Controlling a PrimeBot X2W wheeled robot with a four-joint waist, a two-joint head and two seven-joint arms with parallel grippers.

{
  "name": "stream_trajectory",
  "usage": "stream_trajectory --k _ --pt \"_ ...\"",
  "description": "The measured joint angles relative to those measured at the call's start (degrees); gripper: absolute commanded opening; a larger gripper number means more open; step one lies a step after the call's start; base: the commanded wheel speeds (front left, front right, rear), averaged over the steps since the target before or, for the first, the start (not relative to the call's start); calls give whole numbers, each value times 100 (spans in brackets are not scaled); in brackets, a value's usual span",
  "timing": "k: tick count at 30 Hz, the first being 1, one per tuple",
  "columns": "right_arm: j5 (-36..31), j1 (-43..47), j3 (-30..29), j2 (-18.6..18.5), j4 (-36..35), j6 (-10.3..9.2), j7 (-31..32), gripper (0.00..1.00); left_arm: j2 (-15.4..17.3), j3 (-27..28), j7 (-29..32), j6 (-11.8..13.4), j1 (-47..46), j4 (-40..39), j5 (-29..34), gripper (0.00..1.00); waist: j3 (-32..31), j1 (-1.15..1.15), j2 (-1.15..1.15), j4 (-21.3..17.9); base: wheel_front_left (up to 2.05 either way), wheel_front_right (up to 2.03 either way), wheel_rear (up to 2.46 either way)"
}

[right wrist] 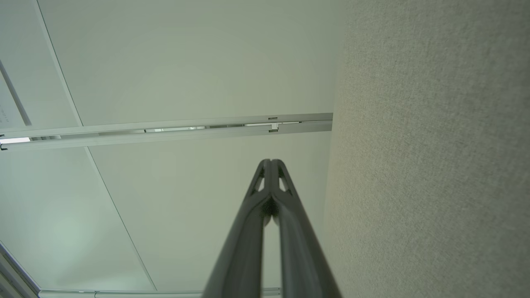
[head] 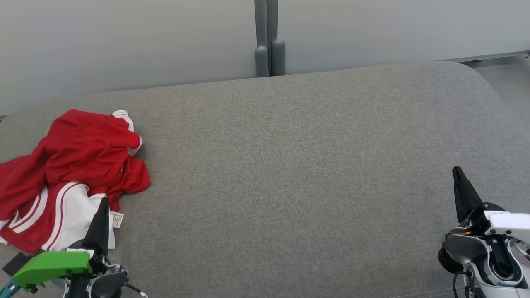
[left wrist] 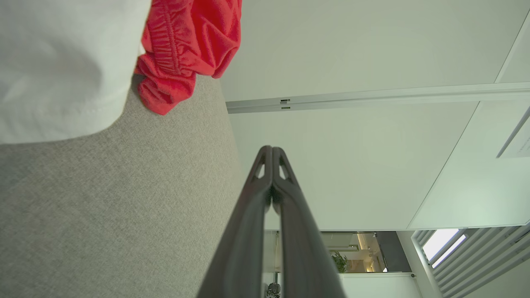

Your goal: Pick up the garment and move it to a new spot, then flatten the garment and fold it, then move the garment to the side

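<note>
Left gripper (head: 102, 205) has its two dark fingers pressed together on nothing; in the left wrist view (left wrist: 271, 152) they stand clear of the cloth. Right gripper (head: 458, 173) is likewise closed and empty, well apart at the lower right over bare grey fabric surface (head: 290, 165). The red and white garment (head: 78, 157) lies crumpled at the surface's left end, just beside the left gripper's tip, its heap running from the near left edge away toward the wall (head: 124, 41), with no clear front or direction. Both arms sit low, fingers pointing forward
</note>
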Motion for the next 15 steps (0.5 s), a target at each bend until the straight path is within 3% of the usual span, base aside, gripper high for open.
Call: stream_trajectory --k 15 --pt "-7 0 -5 2 0 0 0 0 -2 4 1 0 0 0 1 0 0 0 0 0 0 0 0"
